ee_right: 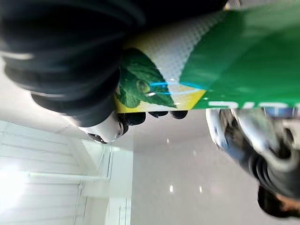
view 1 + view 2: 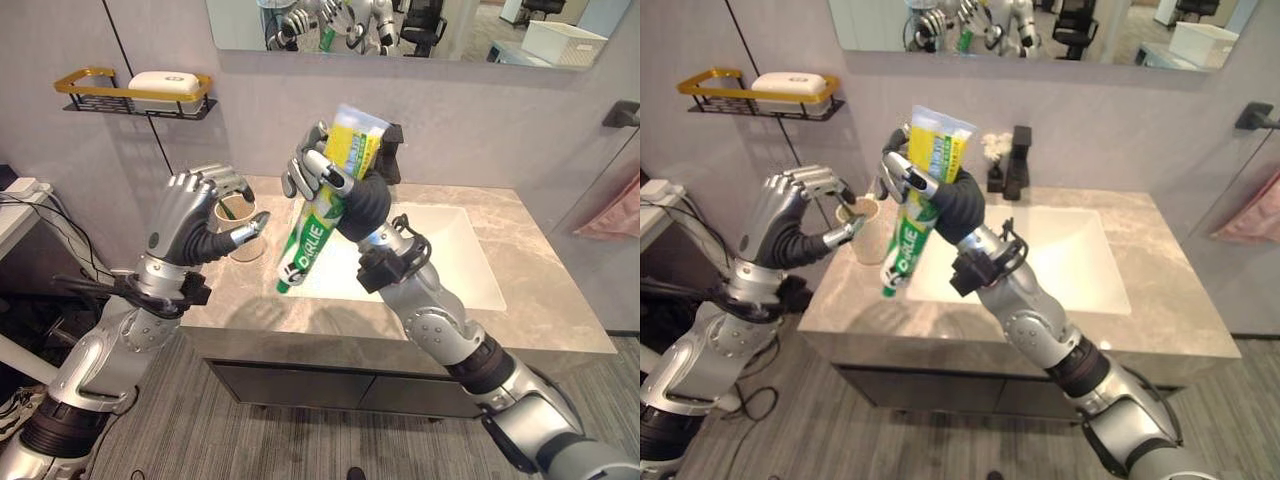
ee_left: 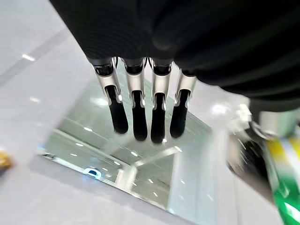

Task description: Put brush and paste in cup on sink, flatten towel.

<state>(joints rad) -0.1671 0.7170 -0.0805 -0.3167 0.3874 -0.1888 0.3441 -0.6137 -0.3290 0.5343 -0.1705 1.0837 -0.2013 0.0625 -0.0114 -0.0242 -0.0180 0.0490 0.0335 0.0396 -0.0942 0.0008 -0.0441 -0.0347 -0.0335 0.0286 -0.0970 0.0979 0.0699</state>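
My right hand [image 2: 362, 205] is shut on a green and yellow toothpaste tube [image 2: 318, 215], held tilted in the air above the counter's left part, cap end down and crimped end up. The right wrist view shows the tube [image 1: 243, 61] pressed against the palm. A tan cup [image 2: 243, 232] stands on the counter left of the sink basin [image 2: 445, 255], with something thin inside that I cannot make out. My left hand [image 2: 192, 215] hovers right beside the cup, fingers [image 3: 140, 117] relaxed and holding nothing, thumb near the cup's side. A pink towel [image 2: 618, 215] hangs at the far right.
A black faucet [image 2: 1018, 160] stands behind the basin. On the wall at the left hangs a gold-rimmed shelf [image 2: 135, 100] with a white soap. A mirror [image 2: 420, 25] runs above the counter. The marble counter [image 2: 545, 300] ends close in front.
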